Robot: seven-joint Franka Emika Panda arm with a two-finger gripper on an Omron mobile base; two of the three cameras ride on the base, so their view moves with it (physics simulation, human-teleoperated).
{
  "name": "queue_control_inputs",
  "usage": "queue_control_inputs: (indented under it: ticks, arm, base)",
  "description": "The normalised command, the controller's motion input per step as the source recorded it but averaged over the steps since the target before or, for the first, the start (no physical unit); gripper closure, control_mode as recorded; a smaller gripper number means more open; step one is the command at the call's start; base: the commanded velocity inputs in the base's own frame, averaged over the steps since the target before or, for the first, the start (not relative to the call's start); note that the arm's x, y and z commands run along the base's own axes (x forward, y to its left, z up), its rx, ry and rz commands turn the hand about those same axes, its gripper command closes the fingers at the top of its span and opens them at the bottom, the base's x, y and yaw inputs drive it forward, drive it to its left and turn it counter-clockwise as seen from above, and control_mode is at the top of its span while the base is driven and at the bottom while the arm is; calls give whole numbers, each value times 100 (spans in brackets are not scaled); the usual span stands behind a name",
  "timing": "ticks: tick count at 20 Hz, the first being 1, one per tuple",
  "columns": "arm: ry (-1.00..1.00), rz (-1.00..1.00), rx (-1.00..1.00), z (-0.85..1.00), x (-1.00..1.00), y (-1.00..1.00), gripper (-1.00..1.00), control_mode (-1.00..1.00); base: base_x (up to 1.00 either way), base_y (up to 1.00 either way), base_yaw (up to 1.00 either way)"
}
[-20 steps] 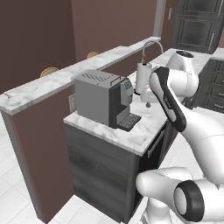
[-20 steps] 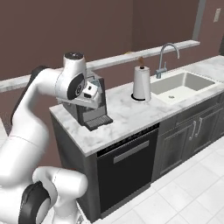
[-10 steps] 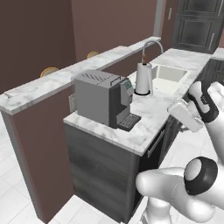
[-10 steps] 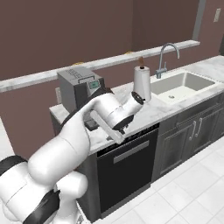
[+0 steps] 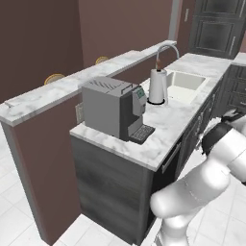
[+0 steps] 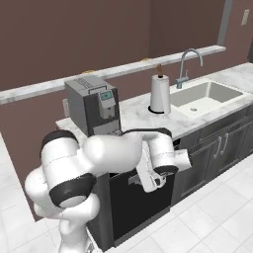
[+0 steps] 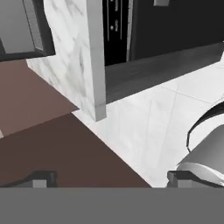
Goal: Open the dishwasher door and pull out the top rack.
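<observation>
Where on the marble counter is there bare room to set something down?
Free: the marble counter between the grey coffee machine and the white paper towel roll, and its front edge towards the sink. Crowded: the coffee machine's corner, and below, where the white arm hangs before the near-black dishwasher door.

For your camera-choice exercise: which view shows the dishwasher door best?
The right base view: the dishwasher door faces the camera, shut, its upper part behind the arm. The left base view shows only its edge; the hand view a rolled close-up.
</observation>
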Motion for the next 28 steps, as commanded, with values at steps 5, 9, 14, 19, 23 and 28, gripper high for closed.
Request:
queue_control_inputs:
  ticks: [5,9,14,19,23,28]
  arm:
    - [1,1,13,-65,67,-23,-100,-100]
    - [-5,1,3,-50,63,-1,-100,-100]
    - [-11,0,5,-48,17,-4,-100,-100]
    - [-14,0,5,-43,1,-10,-100,-100]
    - [-11,0,8,-16,53,0,-100,-100]
    - [-11,0,8,-23,48,0,-100,-100]
  base:
    - [0,0,0]
    - [0,0,0]
    - [0,0,0]
    - [0,0,0]
    - [0,0,0]
    - [0,0,0]
